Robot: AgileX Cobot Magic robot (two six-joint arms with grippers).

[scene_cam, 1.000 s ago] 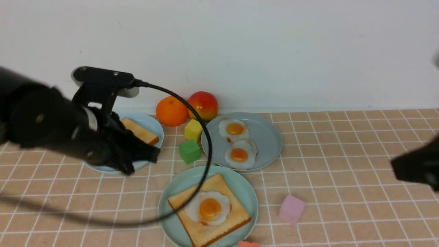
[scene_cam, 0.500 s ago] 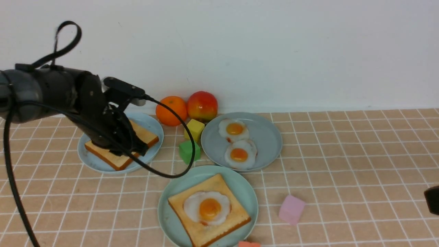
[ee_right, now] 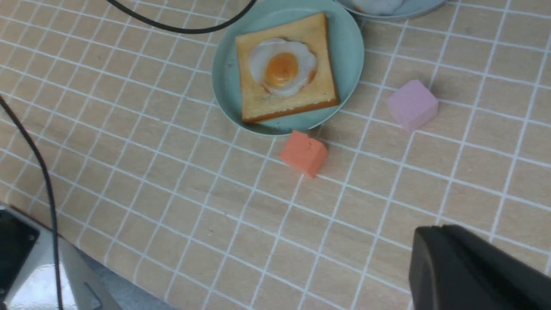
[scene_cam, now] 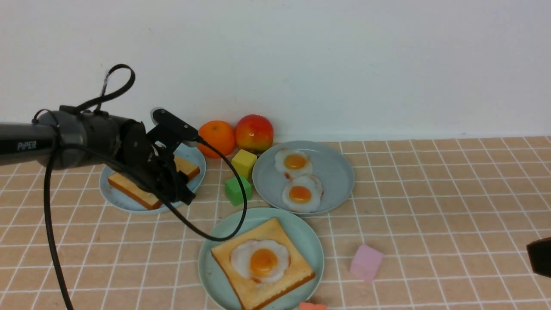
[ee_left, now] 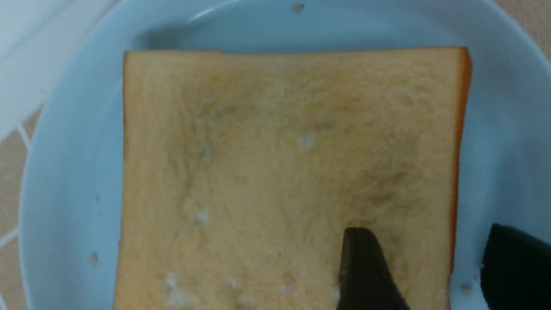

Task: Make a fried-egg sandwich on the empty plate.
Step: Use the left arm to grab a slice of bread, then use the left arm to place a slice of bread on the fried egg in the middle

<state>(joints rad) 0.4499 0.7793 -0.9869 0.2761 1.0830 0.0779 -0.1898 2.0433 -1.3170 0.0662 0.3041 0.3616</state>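
Observation:
A toast slice [scene_cam: 284,282] lies on the mint-green plate [scene_cam: 311,241] at the front centre, with a fried egg [scene_cam: 260,260] on top; the right wrist view shows the same plate [ee_right: 351,51], toast [ee_right: 301,103] and egg [ee_right: 282,66]. A second toast slice [scene_cam: 129,189] rests on a light blue plate [scene_cam: 118,201] at the left. My left gripper [scene_cam: 178,191] hovers low over it, open. Its jaws [ee_left: 428,232] straddle the toast's [ee_left: 258,172] edge, one over the bread and one over the plate [ee_left: 73,172]. My right gripper [ee_right: 434,232] is shut and empty at the far right [scene_cam: 540,256].
A greyish-blue plate [scene_cam: 335,172] behind holds two more eggs [scene_cam: 295,161]. An orange [scene_cam: 215,137], an apple [scene_cam: 254,131], a yellow cube [scene_cam: 244,162] and a green cube [scene_cam: 236,189] sit between the plates. A pink cube [scene_cam: 366,262] and an orange-red block [ee_right: 303,153] lie near the mint plate. The left arm's cable [scene_cam: 224,234] droops over its rim.
My left arm has swung back and settled over the toast on the light blue plate, and its jaws have opened. The right gripper has drawn back toward the right edge.

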